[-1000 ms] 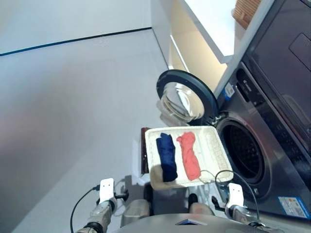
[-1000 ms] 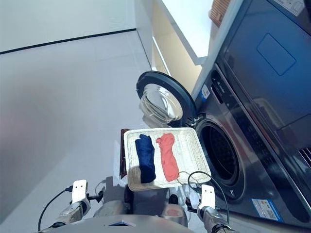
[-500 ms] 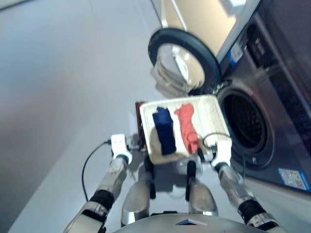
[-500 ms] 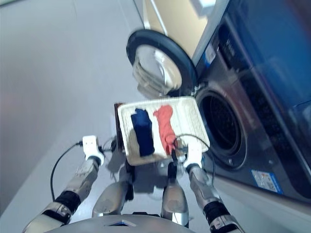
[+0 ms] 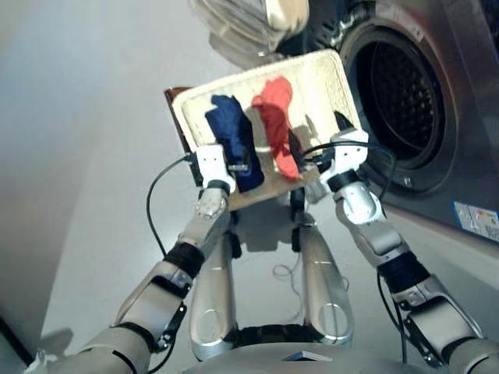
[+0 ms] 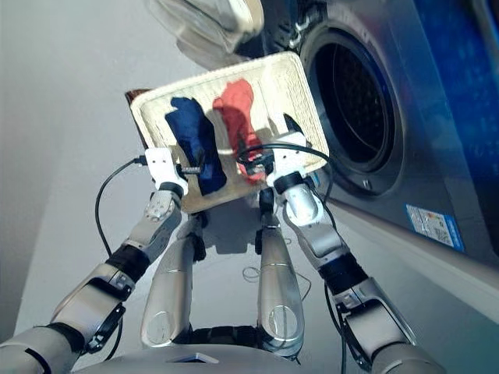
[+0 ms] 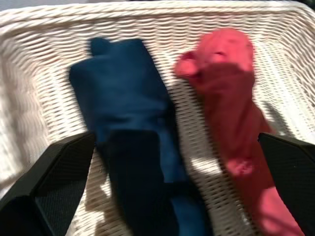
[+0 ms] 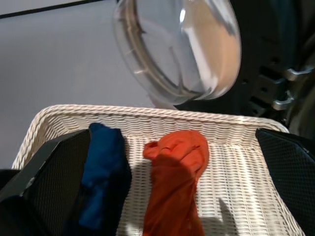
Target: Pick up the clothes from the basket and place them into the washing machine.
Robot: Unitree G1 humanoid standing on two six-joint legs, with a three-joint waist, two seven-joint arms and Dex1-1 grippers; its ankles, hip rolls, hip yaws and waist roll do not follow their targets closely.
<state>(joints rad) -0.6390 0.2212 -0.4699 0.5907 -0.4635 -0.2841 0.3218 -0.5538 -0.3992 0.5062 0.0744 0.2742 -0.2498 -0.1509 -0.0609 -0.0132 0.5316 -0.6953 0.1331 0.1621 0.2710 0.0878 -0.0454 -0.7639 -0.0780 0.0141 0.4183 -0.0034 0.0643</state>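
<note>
The cream wicker basket stands before the washing machine, whose round drum is open and whose glass door is swung out behind the basket. Inside the basket lie the navy garment on the left and the coral garment beside it. My left gripper is open over the near end of the navy garment. My right gripper is open at the basket's near right, in line with the coral garment. Neither gripper holds anything.
A dark brown edge of a stand shows under the basket's left side. Black cables loop from both wrists. Grey floor spreads to the left. A label sits low on the washer's front.
The camera has tilted down. Both arms have reached forward from the near edge to over the basket, left gripper above the navy garment, right gripper beside the coral one.
</note>
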